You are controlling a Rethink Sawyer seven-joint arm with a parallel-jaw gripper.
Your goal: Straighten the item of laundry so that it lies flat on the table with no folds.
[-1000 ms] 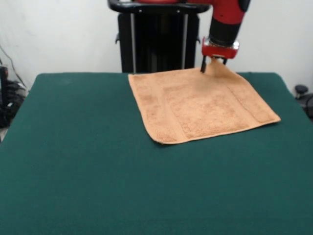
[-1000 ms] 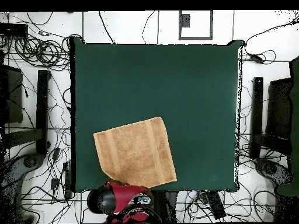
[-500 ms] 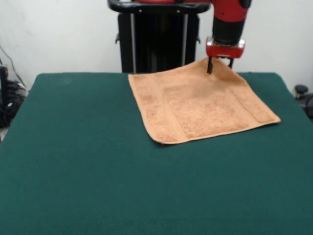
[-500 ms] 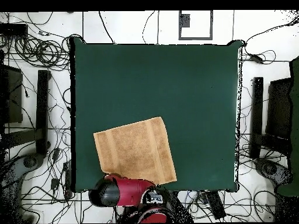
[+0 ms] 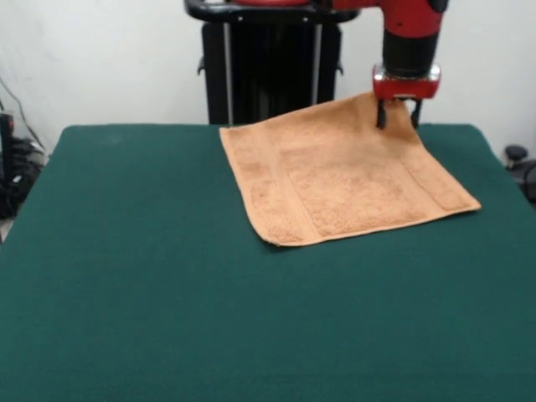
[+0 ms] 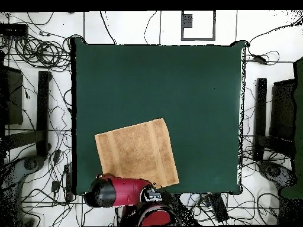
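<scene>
At the towel's (image 5: 343, 180) raised far corner, the gripper (image 5: 397, 115), pinched on it.

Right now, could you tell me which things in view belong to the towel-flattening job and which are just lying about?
Job: towel, spread out, its far corner lifted; gripper, shut on that corner; table.

Lying about: cables on the floor; black stand behind the table.

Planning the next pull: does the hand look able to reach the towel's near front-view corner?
Probably yes: the hand grips the towel at its far corner, and nothing lies on the table between.
</scene>
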